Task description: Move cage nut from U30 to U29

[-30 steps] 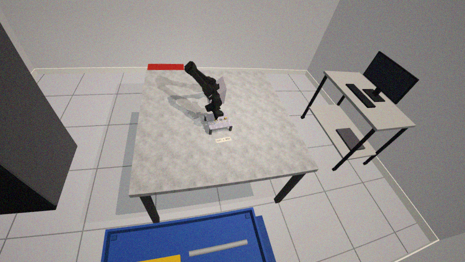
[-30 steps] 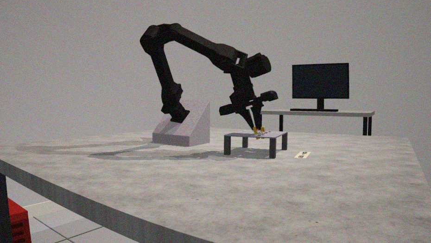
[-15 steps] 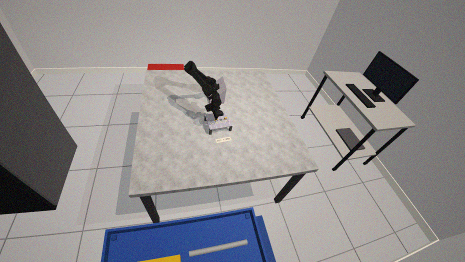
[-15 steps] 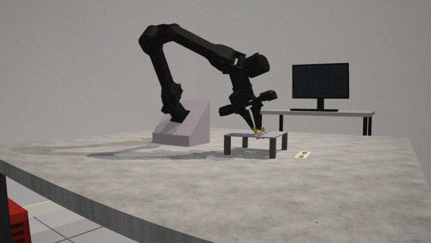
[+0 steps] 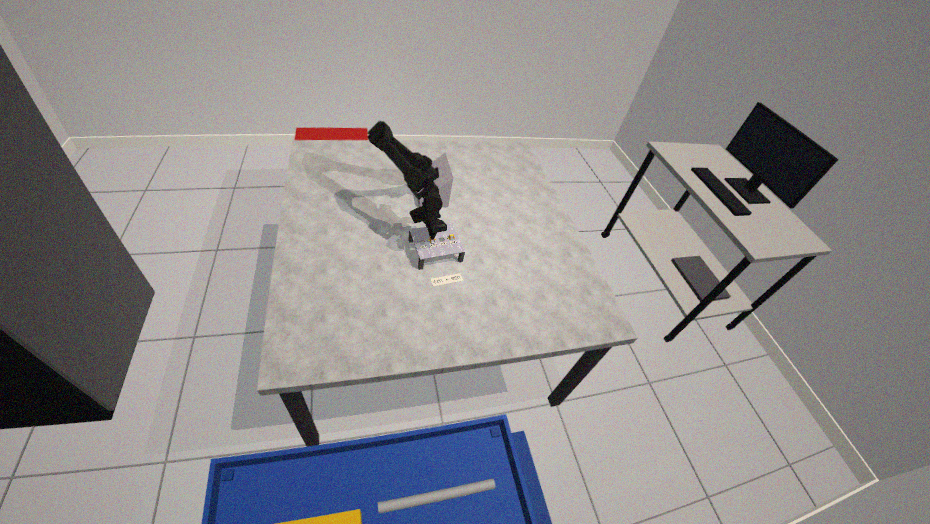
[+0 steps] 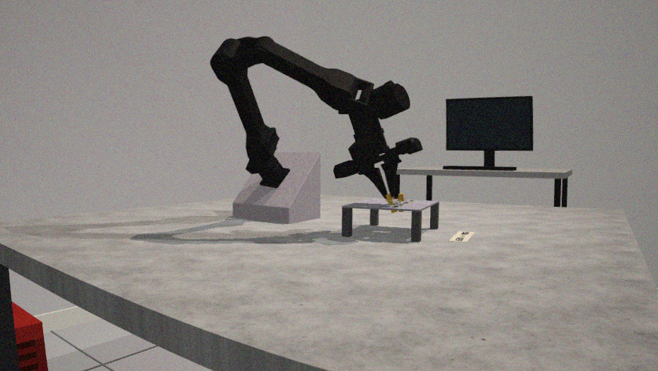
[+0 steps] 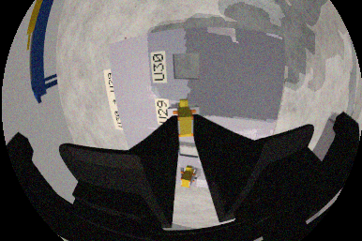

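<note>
Your gripper (image 5: 433, 237) (image 6: 390, 199) (image 7: 185, 120) is clamped on the yellow nut (image 6: 389, 199) (image 7: 186, 121), one finger on each side of it. The nut sits between the fingertips, at the hole beside the U29 label (image 7: 162, 113); you can't tell from here if it is clipped in square, or how its wings stand under the plate (image 5: 440, 250) (image 6: 357, 206) (image 7: 128, 58). U30 hole (image 7: 186, 66) is past the tips, a bare square next to the U30 label (image 7: 158, 67). Other nut (image 5: 451, 237) (image 6: 400, 197) (image 7: 188, 176): on the plate, on the opposite side of the held nut from U30, seen through the gap between your fingers in the wrist view, apart from the held one. Plate stands on short dark legs right below the jaws. You have the arm (image 5: 411, 165) (image 6: 301, 66) reaching over from its sloped base (image 5: 445, 178) (image 6: 306, 192), fingers pointing down and slightly tilted. Paper note (image 5: 446, 279) (image 6: 460, 236) (image 7: 113, 100) lies flat on the table (image 5: 438, 333) (image 6: 339, 279) (image 7: 89, 39), off to the side of the plate, near but not under the jaws.
</note>
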Available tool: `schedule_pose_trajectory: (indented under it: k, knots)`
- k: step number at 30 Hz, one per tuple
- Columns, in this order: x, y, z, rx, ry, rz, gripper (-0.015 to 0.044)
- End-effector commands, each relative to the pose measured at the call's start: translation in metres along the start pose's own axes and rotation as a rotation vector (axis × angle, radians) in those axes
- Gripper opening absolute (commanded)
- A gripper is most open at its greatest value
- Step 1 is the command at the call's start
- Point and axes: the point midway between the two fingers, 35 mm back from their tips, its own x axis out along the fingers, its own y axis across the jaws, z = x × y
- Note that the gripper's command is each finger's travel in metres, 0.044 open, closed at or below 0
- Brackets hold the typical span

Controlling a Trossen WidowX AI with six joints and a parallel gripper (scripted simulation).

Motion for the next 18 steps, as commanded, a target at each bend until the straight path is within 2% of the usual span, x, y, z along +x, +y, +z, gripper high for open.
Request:
schedule_pose_trajectory:
  k: [1, 18]
  knots:
    - [0.0004, -0.0009, -0.0012, -0.006, 0.005, 0.003, 0.0027]
    - [0.0007, -0.0023, -0.0018, -0.006, 0.006, 0.025, 0.0027]
